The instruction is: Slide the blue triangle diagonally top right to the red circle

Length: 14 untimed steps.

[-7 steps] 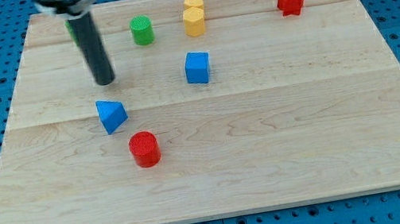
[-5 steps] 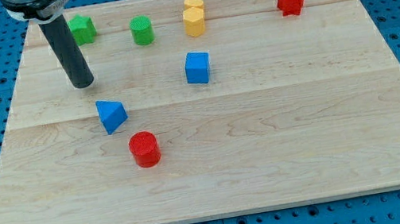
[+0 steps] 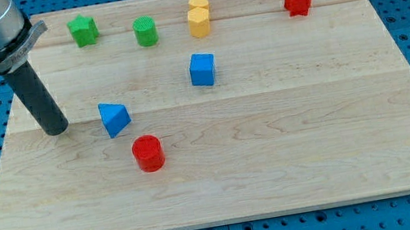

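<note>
my tip (image 3: 56, 130) rests on the wooden board (image 3: 280, 169) near its left edge, about midway between the top and bottom edges; it is a bare dark rod with nothing to open or close, and it touches no block. the blue triangle (image 3: 114, 118) lies just to the view's right of my tip, at almost the same height, with a small gap of bare wood between them. the red circle (image 3: 147, 153) sits just below and to the right of the triangle, near it but apart. so the triangle now stands at the circle's top left, and i judge the move needs a push from the left that carries it rightward past the circle's top. the triangle is a matte wedge with sharp edges, one point facing the view's bottom; it may well turn under an off-centre push. the circle is a short smooth cylinder. the board is pale planked wood with fine grain.
</note>
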Each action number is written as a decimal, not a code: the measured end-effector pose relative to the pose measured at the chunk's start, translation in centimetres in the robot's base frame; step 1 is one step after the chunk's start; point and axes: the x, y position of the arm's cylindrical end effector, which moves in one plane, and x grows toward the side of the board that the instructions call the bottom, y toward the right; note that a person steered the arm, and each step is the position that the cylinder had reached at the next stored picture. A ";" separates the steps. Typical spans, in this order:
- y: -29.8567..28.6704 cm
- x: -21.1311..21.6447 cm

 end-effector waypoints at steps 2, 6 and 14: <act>8.5 0.0; 14.8 2.2; 15.3 7.2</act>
